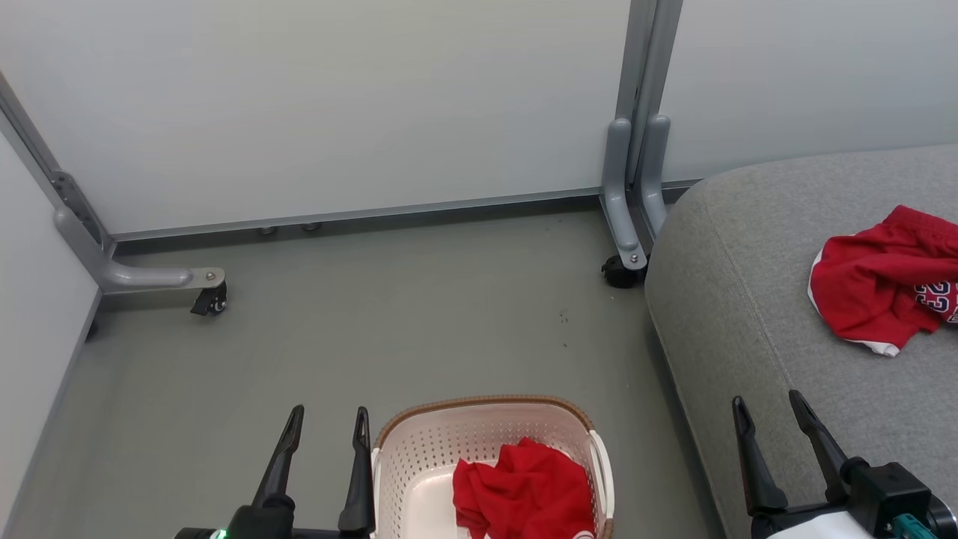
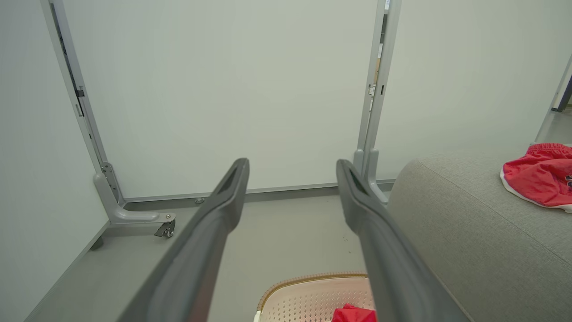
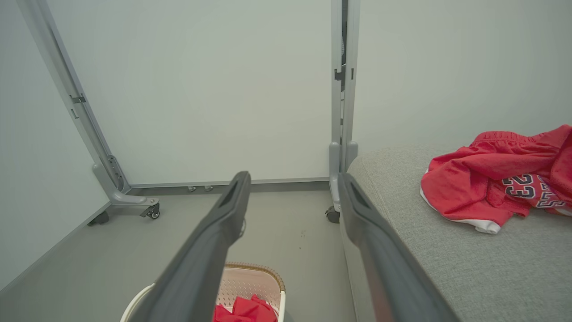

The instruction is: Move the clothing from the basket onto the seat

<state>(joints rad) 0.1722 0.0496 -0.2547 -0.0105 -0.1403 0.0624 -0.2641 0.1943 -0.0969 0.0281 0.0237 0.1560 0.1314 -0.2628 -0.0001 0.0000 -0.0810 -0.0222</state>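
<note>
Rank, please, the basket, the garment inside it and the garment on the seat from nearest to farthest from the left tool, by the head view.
1. Basket, just right of the left tool.
2. Garment inside it, lower centre.
3. Other garment, far right on the seat.

Bright, even light; faint shadow beside the big light grey fabric seat [image 1: 748,314]; wrist pictures bend at edges

I am looking into a test room set up like a home: pale wall panels [image 1: 337,112] are standing on wheeled grey metal feet [image 1: 150,278], beside a soft grey sofa [image 1: 748,299].
</note>
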